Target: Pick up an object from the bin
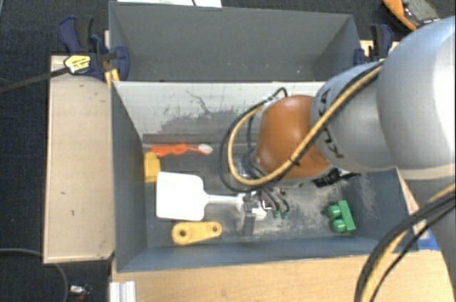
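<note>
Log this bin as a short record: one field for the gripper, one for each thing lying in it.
gripper: low over the bin floor near its middle, at the handle end of the white spatula
white spatula: lying flat, blade to the view's left, handle pointing right
yellow piece with a hole: flat, near the front wall, just below the spatula
orange toothbrush: toward the back, left side
yellow block: against the left wall
green block: alone on the right

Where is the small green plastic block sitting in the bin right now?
The small green plastic block lies on the floor of the grey metal bin, toward the camera view's lower right, to the right of the tool.
</note>
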Robot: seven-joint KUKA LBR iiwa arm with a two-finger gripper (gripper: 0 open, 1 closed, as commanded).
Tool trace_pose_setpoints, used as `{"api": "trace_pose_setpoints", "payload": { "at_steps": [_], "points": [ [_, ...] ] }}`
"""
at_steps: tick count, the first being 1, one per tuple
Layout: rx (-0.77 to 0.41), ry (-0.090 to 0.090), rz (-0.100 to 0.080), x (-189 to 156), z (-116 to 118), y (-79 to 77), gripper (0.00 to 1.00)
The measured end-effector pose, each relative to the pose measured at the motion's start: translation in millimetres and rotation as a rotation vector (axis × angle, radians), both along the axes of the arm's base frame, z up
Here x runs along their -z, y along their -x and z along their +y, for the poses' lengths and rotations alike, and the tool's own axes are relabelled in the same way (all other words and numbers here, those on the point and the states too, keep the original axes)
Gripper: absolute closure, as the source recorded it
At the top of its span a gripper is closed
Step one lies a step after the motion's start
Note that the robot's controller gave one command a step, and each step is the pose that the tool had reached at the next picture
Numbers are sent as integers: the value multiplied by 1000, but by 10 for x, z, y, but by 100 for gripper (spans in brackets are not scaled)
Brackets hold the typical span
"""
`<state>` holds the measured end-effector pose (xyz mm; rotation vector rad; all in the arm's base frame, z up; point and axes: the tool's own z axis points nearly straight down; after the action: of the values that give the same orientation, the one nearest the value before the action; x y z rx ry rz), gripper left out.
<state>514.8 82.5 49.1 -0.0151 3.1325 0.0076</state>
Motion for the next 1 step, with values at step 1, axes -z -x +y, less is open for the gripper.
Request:
{"api": "trace_pose_setpoints", "payload": {
  "at_steps": [1],
  "points": [
    [4, 1, 0, -135, 58, 1, 0]
  ]
}}
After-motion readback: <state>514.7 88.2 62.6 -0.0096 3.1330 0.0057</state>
